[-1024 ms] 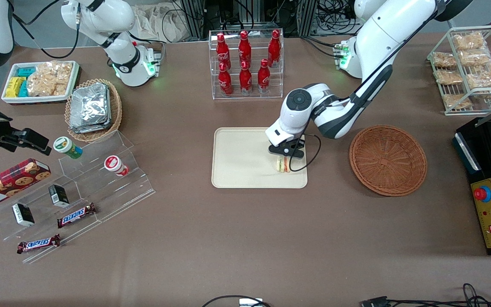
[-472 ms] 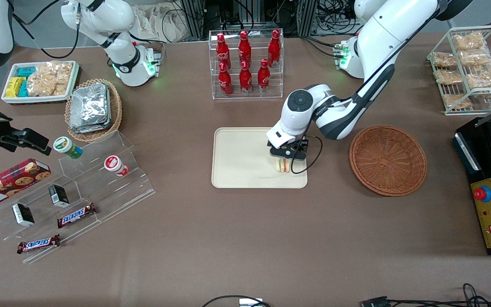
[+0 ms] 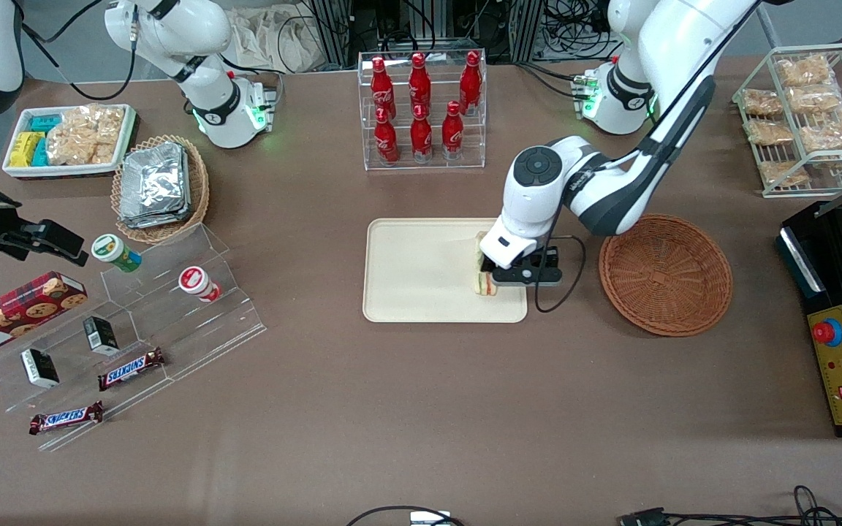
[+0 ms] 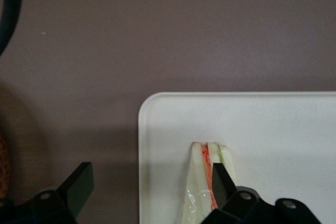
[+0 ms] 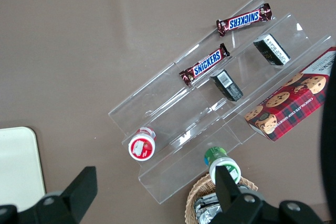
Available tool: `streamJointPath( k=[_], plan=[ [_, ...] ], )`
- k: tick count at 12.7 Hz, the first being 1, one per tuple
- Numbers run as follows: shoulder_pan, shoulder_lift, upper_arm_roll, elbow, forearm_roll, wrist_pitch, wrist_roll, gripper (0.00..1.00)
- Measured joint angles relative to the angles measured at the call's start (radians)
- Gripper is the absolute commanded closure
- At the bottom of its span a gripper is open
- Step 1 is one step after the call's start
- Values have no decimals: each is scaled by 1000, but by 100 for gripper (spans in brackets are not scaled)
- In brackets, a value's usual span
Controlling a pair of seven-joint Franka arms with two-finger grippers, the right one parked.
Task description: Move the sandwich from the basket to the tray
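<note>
The sandwich, pale bread with orange and green layers in clear wrap, rests on the cream tray, near the tray corner closest to the basket and the front camera. My left gripper hangs open just above it, over the tray's edge. One finger is above the sandwich and the other finger is over bare table. Part of the sandwich is under the gap between the fingers. The reddish-brown wicker basket sits beside the tray, toward the working arm's end, with nothing in it.
A clear rack of red bottles stands farther from the front camera than the tray. A wire rack of snack bags and a black control box sit past the basket. An acrylic step display lies toward the parked arm's end.
My gripper has shifted sideways from over the sandwich toward the basket. The sandwich stays in the same place on the tray.
</note>
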Motion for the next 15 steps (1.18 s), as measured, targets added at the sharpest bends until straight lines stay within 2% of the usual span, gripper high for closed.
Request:
streamJointPath(
  k=[6,12,15],
  plan=[
    [59,-7,1,196,-64,-193,-7,0],
    [116,-7,2,257,-106,-249,2,0],
    [118,-44,61,267,-213,-273,132,0]
  ],
)
